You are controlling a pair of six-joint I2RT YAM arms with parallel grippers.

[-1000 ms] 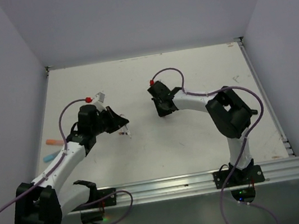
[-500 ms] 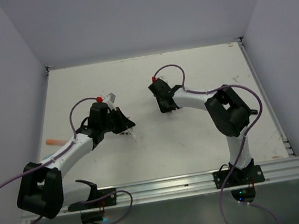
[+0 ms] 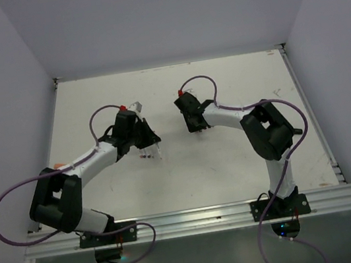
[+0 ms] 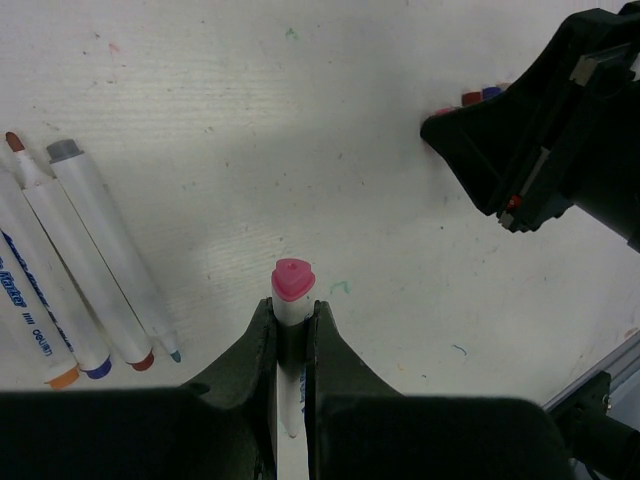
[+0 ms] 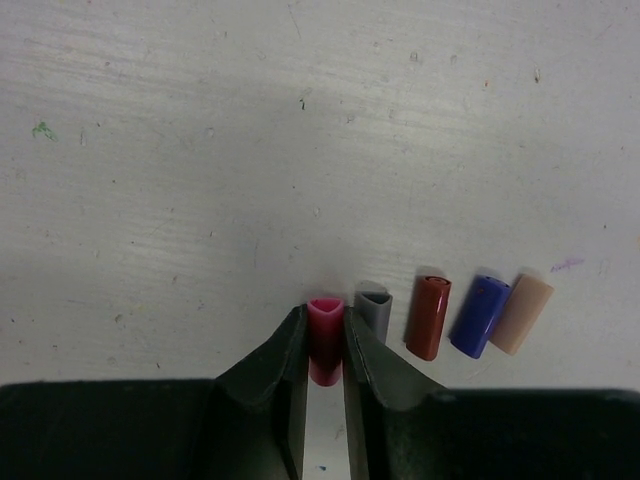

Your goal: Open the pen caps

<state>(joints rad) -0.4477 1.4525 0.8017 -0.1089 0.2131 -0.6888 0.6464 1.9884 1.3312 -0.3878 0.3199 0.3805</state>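
Loose caps line up beside right claw.

The table is white, scuffed and flecked with small ink marks, among them a green mark and a purple mark. 4 caps lie on it side by side in a row: a grey cap, a dark red cap, a blue cap and a tan cap, the last 2 touching. Elsewhere white pens lie packed side by side, showing orange, purple, red and teal tips. A metal rail runs along the near edge.
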